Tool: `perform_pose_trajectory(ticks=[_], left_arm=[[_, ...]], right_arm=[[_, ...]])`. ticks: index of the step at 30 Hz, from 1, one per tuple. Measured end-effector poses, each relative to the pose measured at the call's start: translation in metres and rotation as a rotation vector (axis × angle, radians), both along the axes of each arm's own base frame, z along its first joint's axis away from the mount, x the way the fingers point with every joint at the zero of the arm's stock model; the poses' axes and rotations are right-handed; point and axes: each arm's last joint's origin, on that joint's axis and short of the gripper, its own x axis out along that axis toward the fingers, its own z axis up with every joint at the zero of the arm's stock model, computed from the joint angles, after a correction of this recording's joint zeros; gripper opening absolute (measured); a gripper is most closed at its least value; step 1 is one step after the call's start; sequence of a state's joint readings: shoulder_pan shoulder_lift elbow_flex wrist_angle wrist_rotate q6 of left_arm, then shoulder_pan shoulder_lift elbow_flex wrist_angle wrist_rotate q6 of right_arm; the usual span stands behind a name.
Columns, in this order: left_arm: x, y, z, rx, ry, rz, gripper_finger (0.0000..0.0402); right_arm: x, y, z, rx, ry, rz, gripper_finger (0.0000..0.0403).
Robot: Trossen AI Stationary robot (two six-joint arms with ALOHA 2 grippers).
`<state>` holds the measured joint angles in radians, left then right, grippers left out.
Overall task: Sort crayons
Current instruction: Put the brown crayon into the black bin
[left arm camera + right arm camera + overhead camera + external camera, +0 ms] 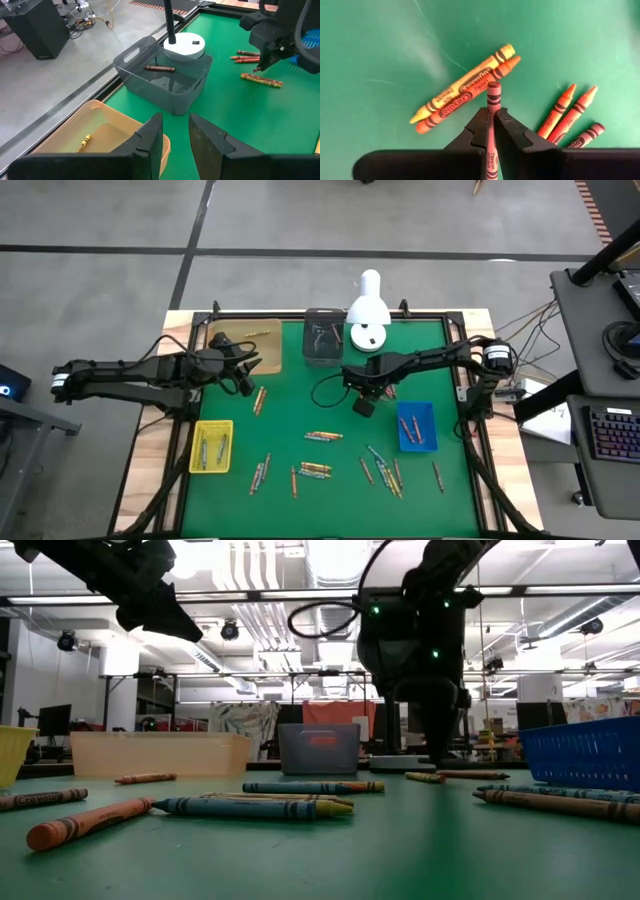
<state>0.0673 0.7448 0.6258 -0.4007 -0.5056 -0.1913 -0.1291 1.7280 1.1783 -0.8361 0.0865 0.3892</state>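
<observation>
- Nearest the right wrist camera, the right gripper [490, 127] has its two dark fingers closed tight on a thin red wax crayon [493, 107], its tip sticking out past them above the green table mat [380, 45].
- Below it on the mat lie a yellow crayon [465, 82] and an orange crayon [470, 95] touching side by side, with three orange-red crayons [570, 115] near them.
- Over the shallow tan plastic tray [107, 127], the left gripper [175, 132] hangs with fingers slightly apart, holding nothing.
- Other loose crayons [322, 436] are scattered across the mat between a yellow tray [211, 446] and a blue tray [416, 426].
</observation>
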Motion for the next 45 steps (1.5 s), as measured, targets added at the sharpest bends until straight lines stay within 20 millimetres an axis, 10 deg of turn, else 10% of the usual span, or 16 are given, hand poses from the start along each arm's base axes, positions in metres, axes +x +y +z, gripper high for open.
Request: perform_pose_trajectory(ticks=[10, 26, 45], left_arm=[[0.000, 0.000, 0.000, 0.000, 0.000, 0.000, 0.0076], [0.000, 0.000, 0.001, 0.006, -0.002, -0.004, 0.0076], [0.001, 0.000, 0.000, 0.011, 0.008, -0.006, 0.0076]], right_arm=[[0.017, 0.000, 0.033, -0.097, -0.124, 0.009, 0.0013], [0.079, -0.025, 0.091, -0.527, -0.849, 0.020, 0.0013], [0.094, -0.065, 0.040, -0.612, -0.769, -0.146, 0.0013]])
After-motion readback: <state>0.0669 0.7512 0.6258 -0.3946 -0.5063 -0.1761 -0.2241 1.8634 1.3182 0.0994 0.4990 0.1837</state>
